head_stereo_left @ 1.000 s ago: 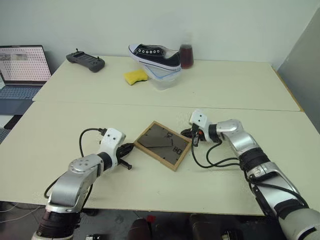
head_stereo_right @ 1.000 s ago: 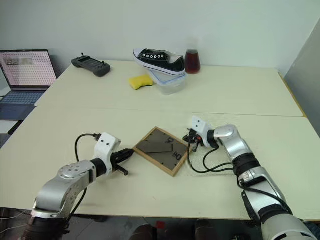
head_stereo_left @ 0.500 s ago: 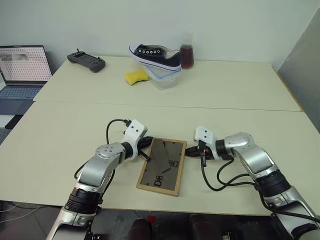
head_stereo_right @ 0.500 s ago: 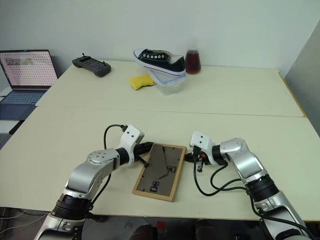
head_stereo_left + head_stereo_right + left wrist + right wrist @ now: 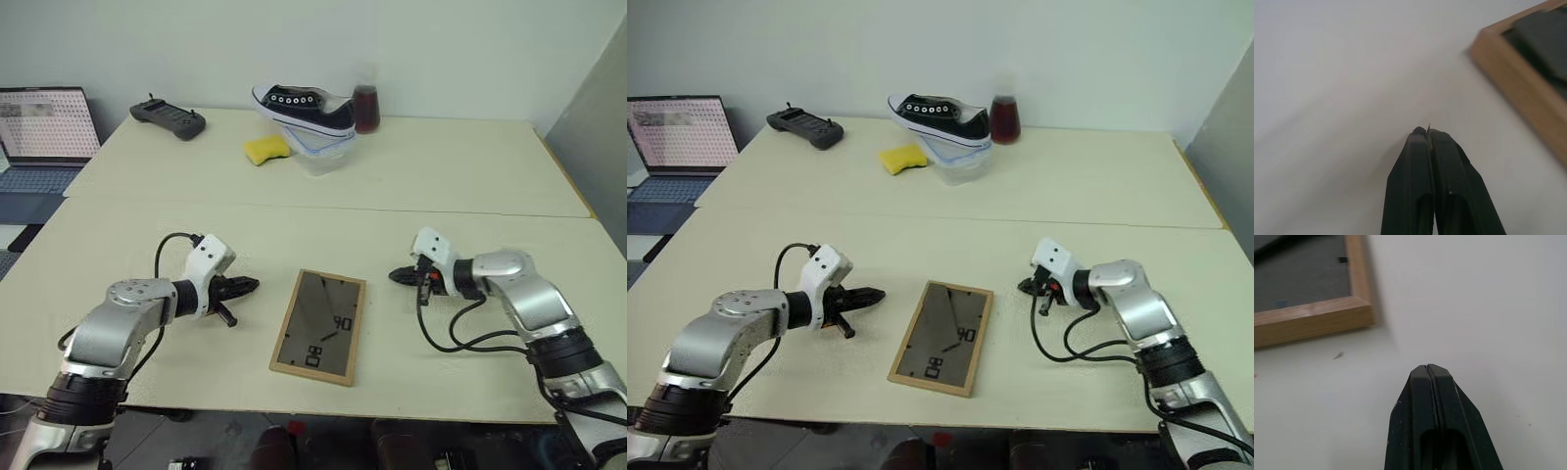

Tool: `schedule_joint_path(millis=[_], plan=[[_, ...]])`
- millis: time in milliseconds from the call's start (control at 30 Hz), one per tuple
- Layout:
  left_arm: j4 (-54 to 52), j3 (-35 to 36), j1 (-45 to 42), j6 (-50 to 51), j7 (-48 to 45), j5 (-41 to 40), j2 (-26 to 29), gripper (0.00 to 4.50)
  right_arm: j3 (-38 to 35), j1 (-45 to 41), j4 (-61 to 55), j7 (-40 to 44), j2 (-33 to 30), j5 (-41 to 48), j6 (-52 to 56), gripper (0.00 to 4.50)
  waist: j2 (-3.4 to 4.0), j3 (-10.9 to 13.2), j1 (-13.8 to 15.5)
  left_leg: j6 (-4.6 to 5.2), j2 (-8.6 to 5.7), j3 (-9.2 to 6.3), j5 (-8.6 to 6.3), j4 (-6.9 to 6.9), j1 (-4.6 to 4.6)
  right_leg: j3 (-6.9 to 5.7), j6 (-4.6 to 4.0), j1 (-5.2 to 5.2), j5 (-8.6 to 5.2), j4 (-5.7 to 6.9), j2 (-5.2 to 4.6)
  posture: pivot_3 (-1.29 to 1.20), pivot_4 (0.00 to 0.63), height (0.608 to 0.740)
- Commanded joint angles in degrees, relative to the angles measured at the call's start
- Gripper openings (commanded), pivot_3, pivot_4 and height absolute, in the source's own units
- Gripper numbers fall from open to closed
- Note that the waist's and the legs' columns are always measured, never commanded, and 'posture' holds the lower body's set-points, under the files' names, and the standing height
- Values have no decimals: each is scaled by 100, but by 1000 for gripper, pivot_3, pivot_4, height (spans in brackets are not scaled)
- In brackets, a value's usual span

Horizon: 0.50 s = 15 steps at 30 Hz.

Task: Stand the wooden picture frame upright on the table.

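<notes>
The wooden picture frame (image 5: 319,325) lies flat on the pale table (image 5: 127,245), dark back up, its long side running towards me. Its light-wood edge also shows as a corner in the left wrist view (image 5: 1520,83) and in the right wrist view (image 5: 1312,318). My left gripper (image 5: 251,286) hovers to the left of the frame, apart from it, fingers (image 5: 1437,166) pressed together and holding nothing. My right gripper (image 5: 395,276) is off the frame's far right corner, also apart, fingers (image 5: 1430,401) shut and empty.
On the far half of the table stand a black-and-white shoe (image 5: 306,108) on a clear tub (image 5: 321,155), a yellow sponge (image 5: 265,150), a jar of dark liquid (image 5: 365,106) and a black controller (image 5: 168,118). A laptop (image 5: 44,132) sits off the left edge.
Both grippers have drawn back from the frame, the left one leftwards and the right one rightwards. The frame, turned lengthwise half a second ago, has since stayed flat and still.
</notes>
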Motion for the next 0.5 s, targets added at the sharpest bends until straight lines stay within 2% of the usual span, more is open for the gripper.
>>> schedule_joint_path(millis=[33, 167, 233, 367, 500], plan=[[-391, 487, -23, 1283, -789, -1298, 405, 1040, -131, 383, -1014, 310, -317, 483, 430, 0, -2, 1, 2, 0, 0, -1, 0, 0, 0, -1, 0, 0, 0, 1, 0, 0, 150, 740], [-164, 579, -292, 2842, -1125, -2315, 715, 1997, -37, 753, -1449, 230, -365, 647, 638, 0, -2, 1, -18, 1, 0, 0, 0, 0, 3, 2, 1, 1, -1, 4, 2, 0, 150, 740], [-27, 410, -369, 3316, -1262, -2518, 895, 2385, 53, 880, -1587, 168, -324, 690, 715, 0, -6, 3, -42, 1, 1, -3, 0, 1, 3, 0, 2, 1, -1, 5, 7, 0, 150, 740], [344, -31, -502, 3510, -1341, -2485, 926, 3214, 241, 826, -1404, -38, -92, 594, 684, 0, -5, 3, -70, 1, 0, -2, 0, 0, 6, 3, 2, 0, -2, 7, 7, 0, 150, 740], [700, -734, -558, 2901, -1449, -1983, 789, 3924, 486, 571, -944, -334, 317, 384, 536, 0, -5, 3, -101, 0, 1, -2, 0, 0, 8, 3, 1, -1, -2, 9, 8, 0, 150, 740]])
